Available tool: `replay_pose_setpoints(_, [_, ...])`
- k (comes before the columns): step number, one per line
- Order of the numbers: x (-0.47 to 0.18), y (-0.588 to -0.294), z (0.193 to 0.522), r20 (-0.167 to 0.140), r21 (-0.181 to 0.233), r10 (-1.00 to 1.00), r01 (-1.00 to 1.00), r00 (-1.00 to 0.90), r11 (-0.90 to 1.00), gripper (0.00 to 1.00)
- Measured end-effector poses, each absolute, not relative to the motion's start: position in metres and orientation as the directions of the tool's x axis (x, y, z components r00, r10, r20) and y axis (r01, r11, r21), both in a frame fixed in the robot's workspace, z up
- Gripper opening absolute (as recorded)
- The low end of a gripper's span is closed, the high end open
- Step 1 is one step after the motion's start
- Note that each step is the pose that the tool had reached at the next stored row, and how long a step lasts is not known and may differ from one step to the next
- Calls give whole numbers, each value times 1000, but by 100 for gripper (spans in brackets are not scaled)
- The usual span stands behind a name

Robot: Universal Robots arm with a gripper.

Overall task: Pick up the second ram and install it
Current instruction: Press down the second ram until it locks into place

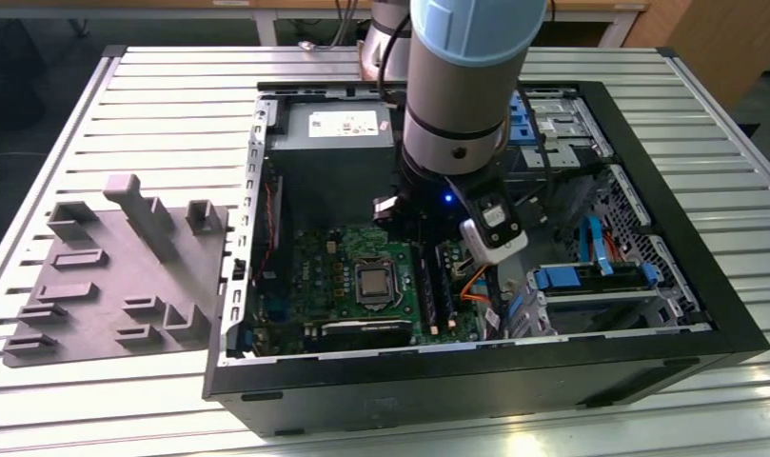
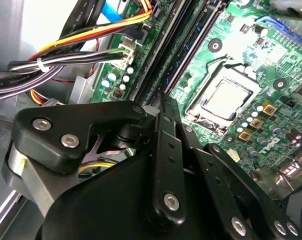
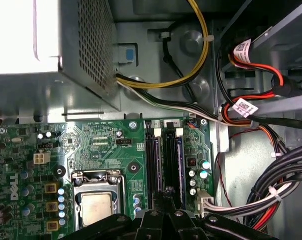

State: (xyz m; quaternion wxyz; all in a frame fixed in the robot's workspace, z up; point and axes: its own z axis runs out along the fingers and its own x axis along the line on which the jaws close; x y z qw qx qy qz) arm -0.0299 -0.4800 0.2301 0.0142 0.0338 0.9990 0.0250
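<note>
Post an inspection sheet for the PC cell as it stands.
surface: slatted metal table, open PC case lying on it
job's things: memory slots on the green motherboard; the second ram is not in the claw
clutter: grey fixture tray with upright blocks, at the exterior view's left of the case
grippers: claw down inside the case, over the memory slots
cables: yellow-black bundle from the power supply; blue cables by the drive bays
surroundings: dark floor

A robotics lab or workshop is being shown: an opened computer case (image 1: 486, 381) is being kept mid-frame on a slatted aluminium tabletop (image 1: 168, 86), a grey fixture plate (image 1: 111, 276) at left.
</note>
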Motion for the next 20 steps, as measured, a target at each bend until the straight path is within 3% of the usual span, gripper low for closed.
replay_pose_setpoints(20, [-28,-497,230,-27,51,68,67,-997,996,11])
